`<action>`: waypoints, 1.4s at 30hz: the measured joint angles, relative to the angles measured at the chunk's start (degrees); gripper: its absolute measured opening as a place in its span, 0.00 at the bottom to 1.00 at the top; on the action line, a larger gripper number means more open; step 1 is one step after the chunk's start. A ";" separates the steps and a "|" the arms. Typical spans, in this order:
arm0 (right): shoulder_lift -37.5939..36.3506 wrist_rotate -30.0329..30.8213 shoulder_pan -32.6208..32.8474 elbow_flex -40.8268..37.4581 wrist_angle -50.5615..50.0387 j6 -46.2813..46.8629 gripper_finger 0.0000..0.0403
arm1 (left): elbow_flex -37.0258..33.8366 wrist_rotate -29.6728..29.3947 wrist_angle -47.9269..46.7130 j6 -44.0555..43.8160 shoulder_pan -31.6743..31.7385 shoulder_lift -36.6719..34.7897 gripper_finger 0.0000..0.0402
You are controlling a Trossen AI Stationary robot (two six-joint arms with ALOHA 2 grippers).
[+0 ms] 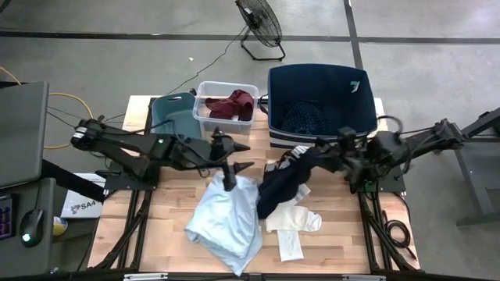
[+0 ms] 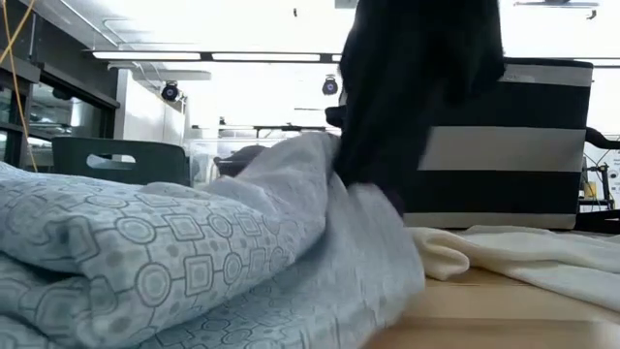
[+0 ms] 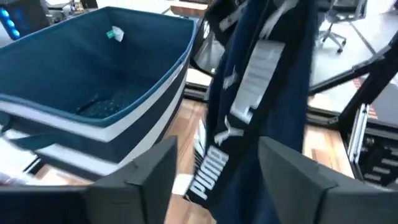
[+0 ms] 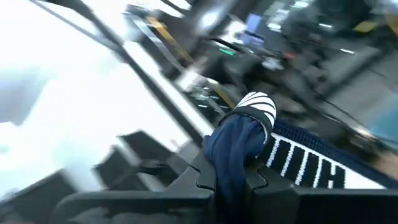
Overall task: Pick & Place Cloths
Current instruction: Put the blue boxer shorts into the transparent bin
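Because the dark PUMA garment [image 1: 285, 183] must clear the table to reach the navy bin [image 1: 320, 101], we see from above our right gripper [image 1: 332, 156] clamped on it, hem trailing beside the pale-blue cloth [image 1: 226, 222]; our left gripper [image 1: 238, 156] stands open, empty. Only the left wrist view shows its lettering; the right wrist view shows fabric pinched

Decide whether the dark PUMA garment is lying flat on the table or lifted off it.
Lifted. The right tool is shut on one end of the PUMA garment, which hangs down, its lower end reaching the table.
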 joint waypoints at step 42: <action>-3.33 -7.19 -9.07 0.02 3.46 -3.97 0.01 | 7.52 9.31 47.38 0.02 3.76 27.71 0.67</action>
